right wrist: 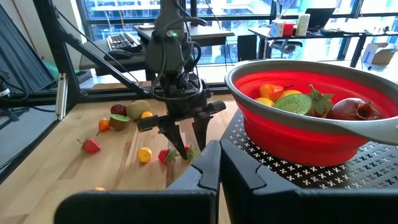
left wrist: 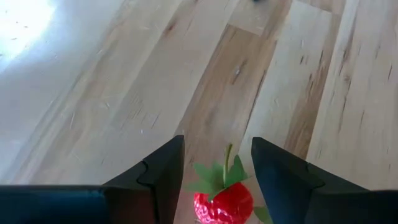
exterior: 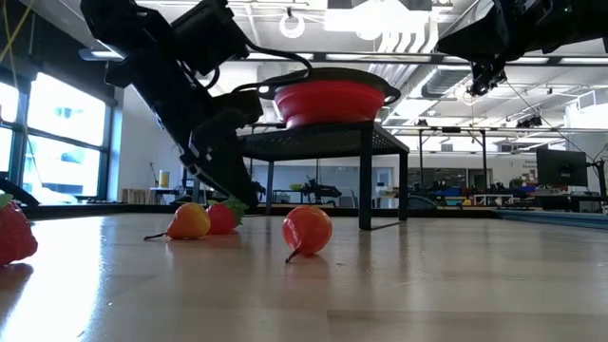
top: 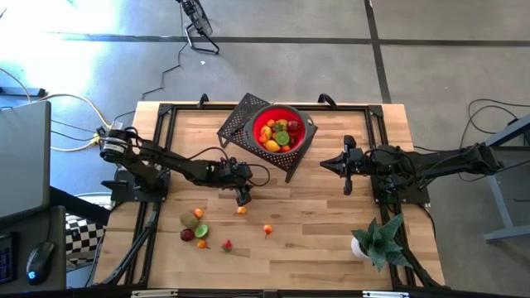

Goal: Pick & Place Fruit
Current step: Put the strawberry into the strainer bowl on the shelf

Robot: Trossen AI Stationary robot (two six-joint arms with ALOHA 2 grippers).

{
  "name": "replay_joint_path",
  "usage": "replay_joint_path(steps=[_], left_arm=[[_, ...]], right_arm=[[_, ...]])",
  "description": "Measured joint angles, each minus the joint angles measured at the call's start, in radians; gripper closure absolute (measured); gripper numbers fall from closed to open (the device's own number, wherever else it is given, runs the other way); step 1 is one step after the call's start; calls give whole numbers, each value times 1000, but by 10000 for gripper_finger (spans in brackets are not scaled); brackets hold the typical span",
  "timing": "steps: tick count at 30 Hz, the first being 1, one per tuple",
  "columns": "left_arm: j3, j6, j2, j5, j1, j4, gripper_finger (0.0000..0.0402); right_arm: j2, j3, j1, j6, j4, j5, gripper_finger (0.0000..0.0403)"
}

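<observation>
Left end effector [left wrist: 214,177] open astride one strawberry [left wrist: 222,200], one red bowl [top: 282,128]

Fruit [top: 277,135] in bowl [top: 305,122]; bowl on rack [top: 240,118].

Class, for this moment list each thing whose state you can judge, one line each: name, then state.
left tool: open, astride a strawberry on the table
right tool: shut, empty, raised beside the stand
red bowl: on the black stand, holding fruit
potted plant: upright
</observation>
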Motion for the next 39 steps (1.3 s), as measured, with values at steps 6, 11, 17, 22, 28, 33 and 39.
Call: replay_joint_path(steps=[6, 11, 17, 22, 28, 33, 39], left_arm=[[0, -5, 0, 0, 0, -33, 220], [0, -26, 0, -1, 0, -44, 220], [0, -26, 0, -2, 0, -35, 220], [0, -25, 0, -7, 0, -35, 220], [0, -25, 0, -16, 0, -19, 220], [0, -19, 16, -20, 0, -12, 220], [-2, -19, 39, -20, 0, 1, 220]], right_arm=[[0, 0, 0, 0, -7, 0, 400], [0, 0, 0, 0, -10, 0, 400], [0, 0, 0, 0, -11, 0, 400], [0, 0, 0, 0, -13, 0, 400], [0, 0, 0, 0, -16, 0, 400], [0, 0, 0, 0, -16, 0, 400], [0, 0, 0, 0, -19, 0, 400]])
